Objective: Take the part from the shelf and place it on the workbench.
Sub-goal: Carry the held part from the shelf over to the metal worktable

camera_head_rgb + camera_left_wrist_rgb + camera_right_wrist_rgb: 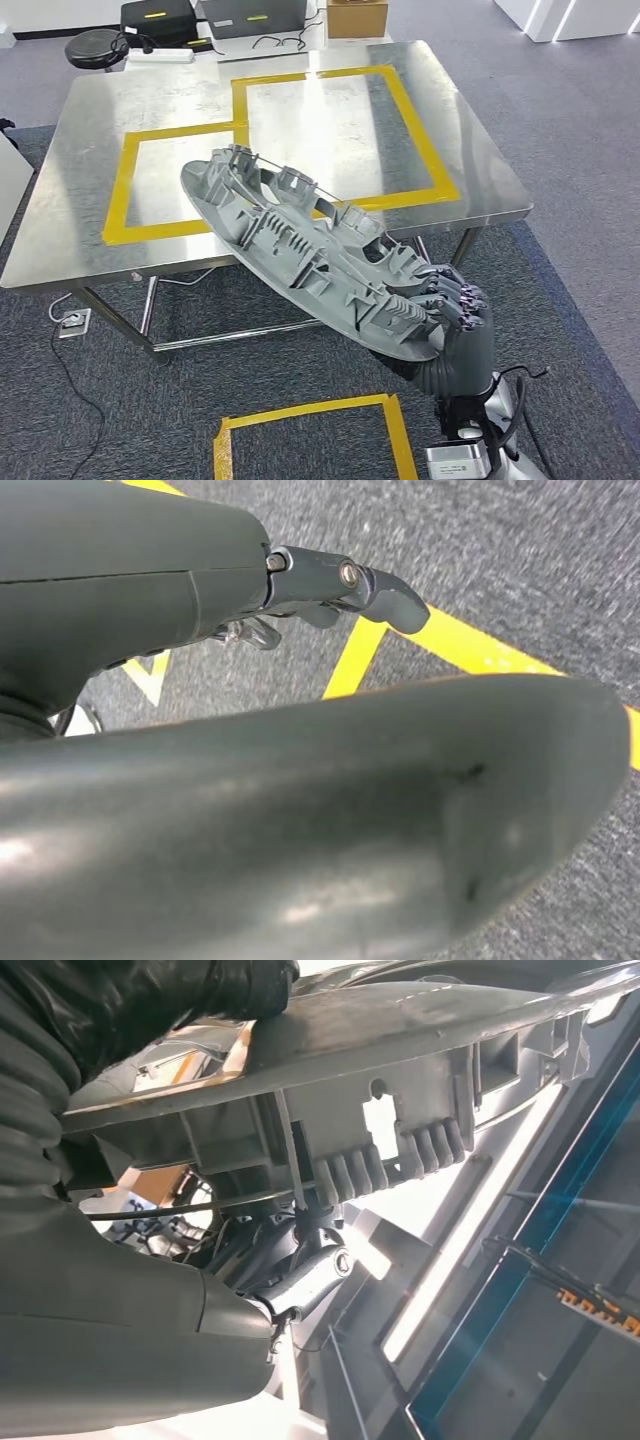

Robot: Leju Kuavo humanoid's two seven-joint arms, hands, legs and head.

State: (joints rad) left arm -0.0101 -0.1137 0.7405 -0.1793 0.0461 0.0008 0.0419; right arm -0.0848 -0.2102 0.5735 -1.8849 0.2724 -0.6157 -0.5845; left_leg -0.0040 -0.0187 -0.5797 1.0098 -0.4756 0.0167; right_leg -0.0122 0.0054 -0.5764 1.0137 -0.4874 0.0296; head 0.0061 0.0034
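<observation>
A long grey plastic part (302, 240), ribbed on its upper side, hangs tilted over the front edge of the steel workbench (468, 160). Its far end lies above the left yellow-taped rectangle (124, 170). My right hand (456, 325) grips the part's near end from below, fingers curled over its rim. In the right wrist view the part's ribbed upper side stretches away past the hand's fingers (306, 1280). My left hand (332, 585) hangs over grey carpet, fingers slightly bent and holding nothing.
Black cases (158, 20) and a cardboard box (356, 15) stand beyond the table's far edge. A second yellow-taped rectangle (423, 130) marks the table's right half. On the carpet, a yellow tape square (309, 410) lies in front of me, and a cable with a socket (74, 322) lies left.
</observation>
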